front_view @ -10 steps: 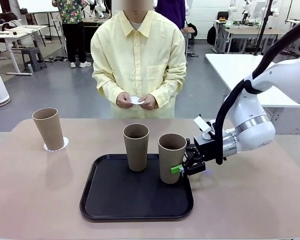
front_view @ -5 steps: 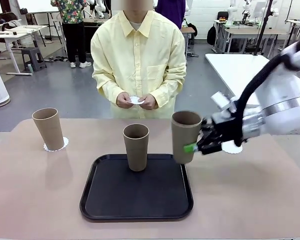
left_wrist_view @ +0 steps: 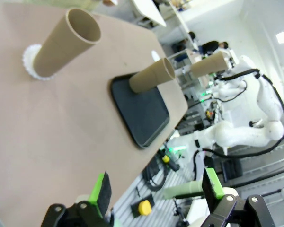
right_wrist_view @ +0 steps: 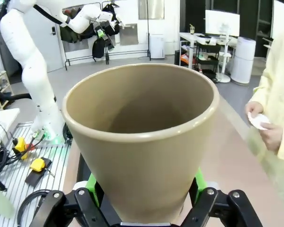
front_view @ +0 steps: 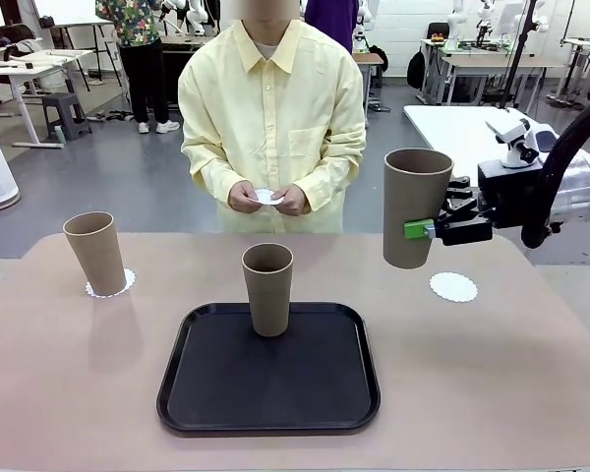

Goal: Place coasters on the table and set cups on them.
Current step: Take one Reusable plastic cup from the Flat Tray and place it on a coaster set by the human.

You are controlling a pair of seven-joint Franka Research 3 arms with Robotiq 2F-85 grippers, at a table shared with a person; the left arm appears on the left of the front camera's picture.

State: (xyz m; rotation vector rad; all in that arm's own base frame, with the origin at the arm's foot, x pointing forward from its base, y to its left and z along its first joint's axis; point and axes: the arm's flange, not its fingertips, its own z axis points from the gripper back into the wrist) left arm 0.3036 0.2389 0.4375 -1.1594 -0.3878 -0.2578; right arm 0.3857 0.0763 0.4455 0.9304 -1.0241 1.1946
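Three tall tapered matte brown tumblers are in play, and the one that counts now, the held cup [front_view: 416, 206], hangs upright above the right part of the beige-tan bench [front_view: 79, 374], rim up, base clear of the surface. The right arm's fingers [front_view: 419, 229] are clenched on its wall from either side, a little below mid-height. In the right wrist view we look over its open rim [right_wrist_view: 142, 94] with the green pads [right_wrist_view: 91, 182] tight against the taper.

Its target, we judge, is the bare round white paper coaster with the scalloped edge [front_view: 453, 287], flat on the bench below the cup and slightly toward the robot's right. The cup's long axis is vertical, so we expect a short shift rightward and a straight descent, base centred on the doily.

Farther out, a second cup [front_view: 267, 288] stands on the rectangular black tray [front_view: 226, 393] and a third cup [front_view: 95, 253] on its own coaster [front_view: 126, 283] at the left. The left arm's fingers [left_wrist_view: 102, 194] are spread wide with nothing between them, well apart from all this. At the far side a person in a yellow shirt [front_view: 270, 108] holds another white coaster [front_view: 265, 197] in both hands.
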